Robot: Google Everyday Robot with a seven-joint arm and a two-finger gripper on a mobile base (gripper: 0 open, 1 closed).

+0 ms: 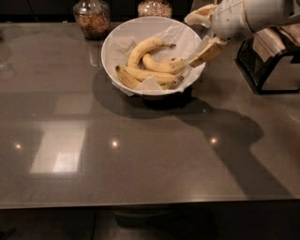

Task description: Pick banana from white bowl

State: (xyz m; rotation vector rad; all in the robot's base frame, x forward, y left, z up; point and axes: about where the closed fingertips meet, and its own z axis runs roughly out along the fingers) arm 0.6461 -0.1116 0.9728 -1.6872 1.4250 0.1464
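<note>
The white bowl [112,51], lined with crinkled white paper, stands at the back middle of the dark table. Four bananas lie in it. The banana [161,65] is the short, plump, curved one in the middle, its speckled stem end pointing right. A paler arched banana [140,48] lies behind it and a long, flatter banana [146,76] lies in front. My gripper [190,41] hangs open over the bowl's right rim. Its lower finger [208,50] reaches in just right of the banana's stem end, with no clear contact. It holds nothing.
Two glass jars [92,17] [154,8] stand behind the bowl at the table's back edge. A black rack [269,63] stands at the right, close under my arm. The glossy table [140,154] runs from the bowl to its front edge.
</note>
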